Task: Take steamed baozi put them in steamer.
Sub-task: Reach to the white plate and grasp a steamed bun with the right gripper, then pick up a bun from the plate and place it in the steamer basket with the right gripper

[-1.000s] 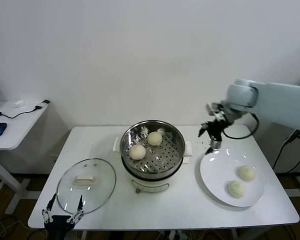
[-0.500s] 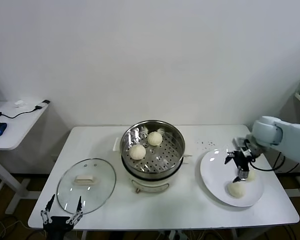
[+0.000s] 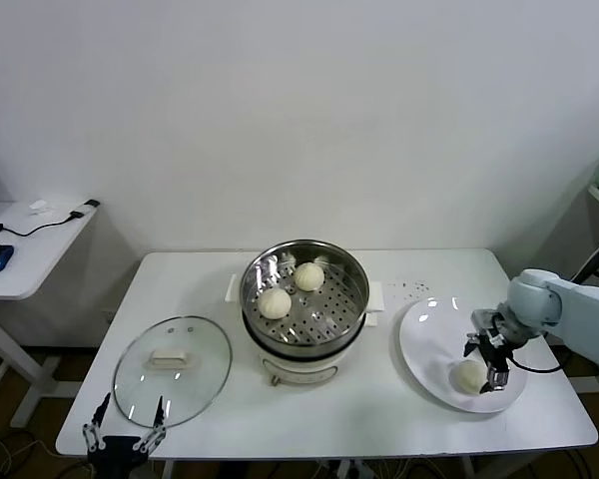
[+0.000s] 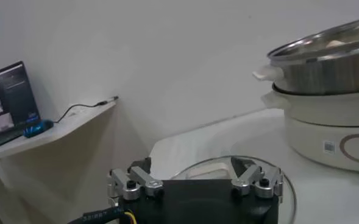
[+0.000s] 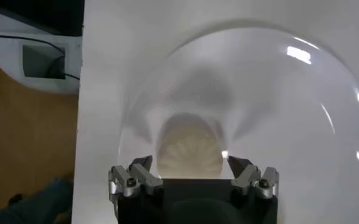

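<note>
The steel steamer [image 3: 349,304] stands mid-table on its white base and holds two baozi [image 3: 275,302] [image 3: 309,276]. On the white plate [image 3: 429,344] at the right lies a cream baozi [image 3: 466,374], with my right gripper [image 3: 487,364] low over the plate right beside it. In the right wrist view a baozi [image 5: 190,146] sits between the spread fingers of the open right gripper [image 5: 190,171], which do not touch it. My left gripper [image 3: 125,434] hangs open and empty above the table's front left edge; the left wrist view shows the steamer [image 4: 325,67] off to the side.
A round glass lid [image 3: 173,369] with a white handle lies on the table's front left and also shows ahead of the left gripper [image 4: 194,176]. A side desk [image 3: 25,249] with a blue mouse stands at the far left. The plate reaches close to the table's right edge.
My right gripper has swung from behind the plate, near the steamer, forward and down onto the plate until its open fingers straddle a baozi. The left arm has stayed where it was.
</note>
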You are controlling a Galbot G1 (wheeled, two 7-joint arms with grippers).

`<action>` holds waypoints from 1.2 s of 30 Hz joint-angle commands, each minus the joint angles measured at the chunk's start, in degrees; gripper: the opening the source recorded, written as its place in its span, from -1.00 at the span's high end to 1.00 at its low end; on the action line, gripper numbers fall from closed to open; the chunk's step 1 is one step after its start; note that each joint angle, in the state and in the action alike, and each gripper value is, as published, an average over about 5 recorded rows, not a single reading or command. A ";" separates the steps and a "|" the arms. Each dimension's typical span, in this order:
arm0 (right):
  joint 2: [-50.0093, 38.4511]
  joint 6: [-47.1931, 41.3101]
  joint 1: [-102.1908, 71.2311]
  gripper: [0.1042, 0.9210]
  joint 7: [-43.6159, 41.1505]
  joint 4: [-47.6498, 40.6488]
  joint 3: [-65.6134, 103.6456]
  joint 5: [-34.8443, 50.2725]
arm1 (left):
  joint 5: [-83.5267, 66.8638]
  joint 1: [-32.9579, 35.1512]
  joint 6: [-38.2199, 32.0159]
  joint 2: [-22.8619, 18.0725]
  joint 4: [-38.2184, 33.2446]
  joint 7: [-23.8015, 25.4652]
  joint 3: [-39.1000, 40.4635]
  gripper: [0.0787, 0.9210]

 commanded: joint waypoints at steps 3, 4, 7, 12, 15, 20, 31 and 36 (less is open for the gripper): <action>1.46 0.20 -4.57 -0.73 -0.31 -2.77 3.81 -2.05 | 0.13 0.02 -0.08 -0.02 0.24 -0.01 -0.04 -0.77; 1.60 0.23 -4.47 -0.68 -0.45 -2.87 3.82 -2.02 | 0.15 0.03 -0.09 -0.02 0.25 -0.02 -0.05 -0.77; 1.88 0.30 -4.06 -0.51 -0.83 -3.03 3.66 -1.94 | 0.19 0.06 -0.10 -0.06 0.23 -0.02 -0.03 -0.77; 2.19 0.42 -3.08 -0.28 -1.34 -3.25 3.31 -1.60 | 0.25 0.15 -0.13 -0.07 0.21 -0.04 -0.02 -0.77; 2.17 0.51 -2.23 -0.19 -1.60 -3.13 2.95 -1.20 | 0.28 0.20 -0.16 -0.05 0.23 -0.04 0.01 -0.77; 2.10 2.45 1.68 -0.11 -2.33 -2.83 1.31 -0.30 | 0.30 0.25 -0.18 0.04 0.26 -0.03 0.10 -0.77; 17.86 36.79 36.29 -0.11 -10.10 -6.36 -13.24 -6.35 | 0.47 0.68 -0.32 0.43 0.09 0.06 0.21 -0.77; 26.50 48.01 41.78 -0.12 -8.60 -4.94 -12.38 -11.44 | 0.50 0.89 -0.61 0.36 0.18 0.07 0.20 -0.77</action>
